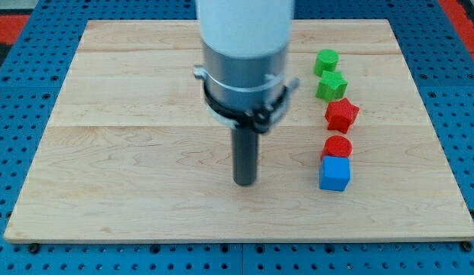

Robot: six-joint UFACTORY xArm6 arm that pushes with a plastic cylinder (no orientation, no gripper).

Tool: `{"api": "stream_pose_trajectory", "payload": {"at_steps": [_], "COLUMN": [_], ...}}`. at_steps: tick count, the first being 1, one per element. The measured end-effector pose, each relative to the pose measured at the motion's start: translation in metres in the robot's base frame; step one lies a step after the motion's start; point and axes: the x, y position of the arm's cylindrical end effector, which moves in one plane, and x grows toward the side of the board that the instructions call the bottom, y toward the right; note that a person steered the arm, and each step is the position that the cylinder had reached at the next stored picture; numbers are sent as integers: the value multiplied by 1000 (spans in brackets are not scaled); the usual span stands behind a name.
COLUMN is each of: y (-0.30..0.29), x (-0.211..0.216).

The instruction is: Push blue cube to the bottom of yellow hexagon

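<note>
Wooden surface point(107, 153) carries my tip point(245, 183), a bare rod with no claw to clench. To its right, apart, the blue cube point(334, 174) touches 1 red cylinder point(337, 146). The yellow hexagon is unseen, and the arm's body point(245, 46) hides the surface behind it.

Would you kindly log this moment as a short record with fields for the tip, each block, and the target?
tip: my tip, on the board, at the view's left of the blue cube
blue cube, touching red cylinder above it
red star
green blocks: and, at the column's top
yellow hexagon: not visible
</note>
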Motion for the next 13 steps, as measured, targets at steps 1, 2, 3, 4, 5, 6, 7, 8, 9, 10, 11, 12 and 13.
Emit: {"api": "stream_pose_trajectory", "payload": {"at_steps": [1,2,3,4,5,6,7,8,9,10,11,12,13], "y": [40,94,146,170,151,109,76,84,84,82,87,96,97], "x": [38,50,50,26,15,10,-3,-12,-32,-53,-84,-114,-144]}}
